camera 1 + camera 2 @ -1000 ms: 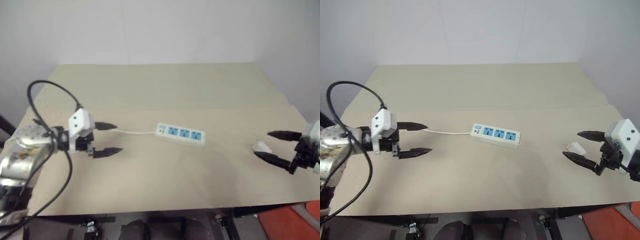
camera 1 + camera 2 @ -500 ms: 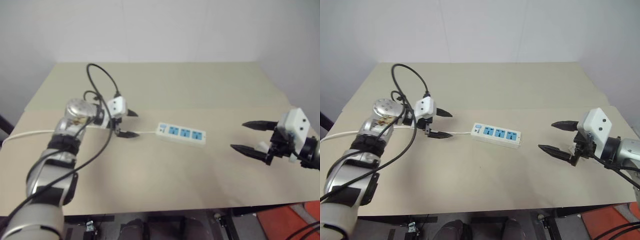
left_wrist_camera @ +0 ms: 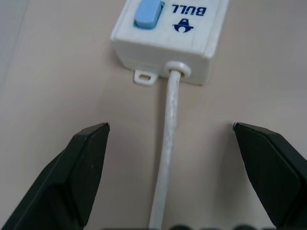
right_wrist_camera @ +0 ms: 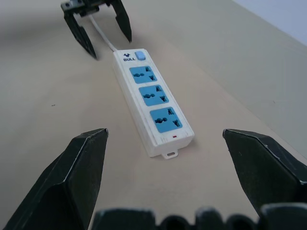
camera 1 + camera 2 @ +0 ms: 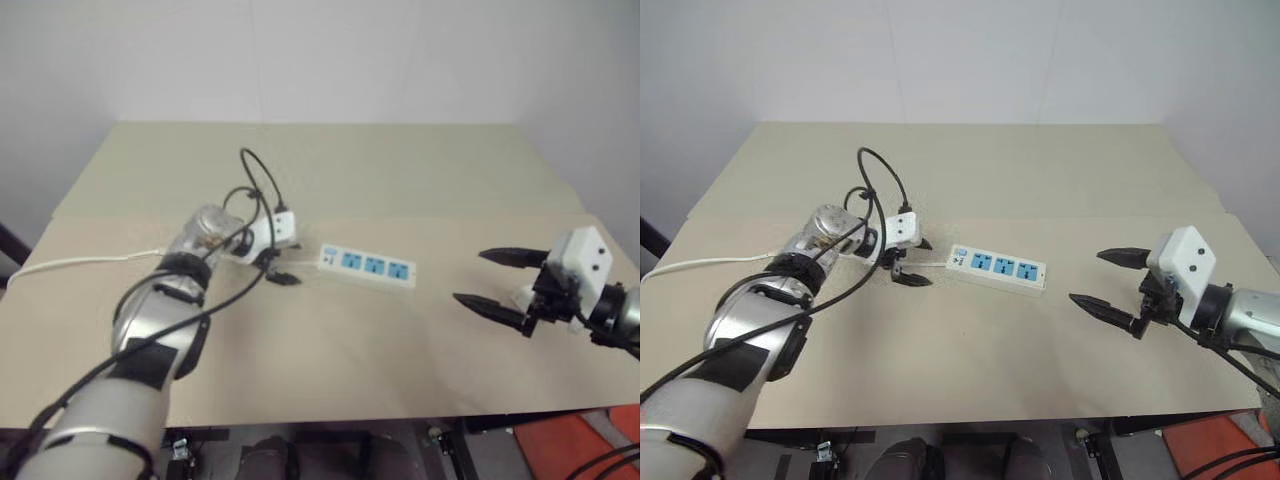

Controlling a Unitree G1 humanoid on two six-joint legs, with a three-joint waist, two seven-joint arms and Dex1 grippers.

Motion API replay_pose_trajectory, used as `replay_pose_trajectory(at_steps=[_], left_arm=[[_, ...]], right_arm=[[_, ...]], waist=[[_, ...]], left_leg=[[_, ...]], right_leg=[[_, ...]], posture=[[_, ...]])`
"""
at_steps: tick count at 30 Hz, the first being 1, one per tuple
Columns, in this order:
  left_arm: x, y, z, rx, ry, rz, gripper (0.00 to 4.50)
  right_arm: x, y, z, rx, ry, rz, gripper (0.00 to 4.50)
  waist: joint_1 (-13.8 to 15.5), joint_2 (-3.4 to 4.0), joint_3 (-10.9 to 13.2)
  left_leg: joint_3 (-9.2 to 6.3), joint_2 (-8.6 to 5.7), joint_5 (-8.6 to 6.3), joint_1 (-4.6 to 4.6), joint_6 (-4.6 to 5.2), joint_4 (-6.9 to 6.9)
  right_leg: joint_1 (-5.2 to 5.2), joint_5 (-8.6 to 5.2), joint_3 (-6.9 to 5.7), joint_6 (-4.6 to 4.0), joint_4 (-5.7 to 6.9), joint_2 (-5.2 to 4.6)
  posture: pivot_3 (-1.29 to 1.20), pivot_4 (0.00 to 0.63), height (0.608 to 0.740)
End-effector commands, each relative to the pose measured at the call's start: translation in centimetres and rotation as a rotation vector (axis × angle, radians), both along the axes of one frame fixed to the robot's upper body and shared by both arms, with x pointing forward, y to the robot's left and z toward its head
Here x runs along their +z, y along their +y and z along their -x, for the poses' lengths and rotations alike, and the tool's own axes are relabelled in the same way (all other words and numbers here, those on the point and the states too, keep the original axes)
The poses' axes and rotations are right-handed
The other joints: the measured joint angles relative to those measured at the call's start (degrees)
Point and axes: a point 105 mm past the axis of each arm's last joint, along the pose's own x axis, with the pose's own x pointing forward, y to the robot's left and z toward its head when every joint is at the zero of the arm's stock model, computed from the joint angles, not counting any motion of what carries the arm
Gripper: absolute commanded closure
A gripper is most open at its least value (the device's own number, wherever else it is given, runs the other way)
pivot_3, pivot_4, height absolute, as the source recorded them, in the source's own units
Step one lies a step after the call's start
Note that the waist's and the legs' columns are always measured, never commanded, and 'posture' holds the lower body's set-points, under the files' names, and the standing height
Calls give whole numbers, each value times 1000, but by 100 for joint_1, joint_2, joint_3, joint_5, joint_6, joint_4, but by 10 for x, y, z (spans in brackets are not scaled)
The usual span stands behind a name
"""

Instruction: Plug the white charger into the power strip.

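The long narrow white plastic power strip [image 5: 997, 269] with three blue sockets is lying flat in the middle of the beige tabletop [image 5: 970, 360]. Its blue switch [image 3: 146, 12] is at the end turned to the left gripper [image 5: 922, 262]. The jaws of this gripper are standing wide open, one on each side of the thin white cord [image 3: 170, 110], just short of the strip and not touching it.

The right gripper [image 5: 1086, 276] is hovering well apart from the other end of the strip, also with its jaws fully open and empty. The small white rectangular charger [image 5: 521, 296] seems to be lying on the tabletop just behind this gripper, mostly hidden by it.

I am judging that the charger is light, rigid and smooth, so it can slip or tip. It is better to take it by its two flat sides, with the prongs free. The strip is also light and will probably slide when the prongs are pushed in, so its switch end needs holding.
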Motion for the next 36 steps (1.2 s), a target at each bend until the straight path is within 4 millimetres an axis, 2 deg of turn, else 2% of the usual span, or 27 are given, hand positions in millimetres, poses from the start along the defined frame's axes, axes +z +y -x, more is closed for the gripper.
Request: replay_pose_trajectory(at_steps=[1,10,13,14,22,28,33,36], left_arm=[[1,-4,-6,38,-25,-1,564],[-19,1,1,65,59,13,3459],[-22,4,4,64,85,27,4350],[-22,5,5,59,96,33,4464],[-19,15,12,27,137,53,4464],[-2,27,13,9,98,113,4464],[-3,38,26,-5,100,142,4464],[-5,38,36,20,91,156,4464]], right_arm=[[15,2,7,-8,-60,-17,0],[14,1,17,-34,-61,-27,0],[16,2,19,-36,-65,-29,0],[16,2,20,-36,-65,-29,0],[15,1,18,-45,-63,-38,0],[12,0,17,-44,-54,-41,0],[8,2,18,-38,-43,-47,0],[7,2,18,-34,-39,-51,0]], waist=[[5,0,0],[-4,-2,-2],[-5,-3,-6],[-6,-4,-7],[-28,-3,-7],[-43,-3,-7],[-38,-3,-7],[-33,-2,-8]], left_leg=[[0,0,0,1,0,0],[-3,0,-2,4,4,3],[-3,0,-2,9,5,5],[-4,0,-2,10,5,6],[-2,-1,-5,6,9,4],[-3,1,-5,6,9,5],[-3,1,-5,4,9,5],[-4,2,-4,6,8,5]], right_leg=[[1,0,0,0,0,-2],[4,1,-2,2,4,-11],[9,2,-2,2,5,-12],[10,2,-2,2,5,-12],[5,1,-1,2,4,-11],[4,1,-1,2,6,-11],[2,1,-1,2,5,-12],[3,1,0,2,5,-12]], posture=[[0,150,740],[0,150,740],[0,150,740],[0,150,740],[0,150,740],[0,150,740],[0,150,740],[0,150,740]])
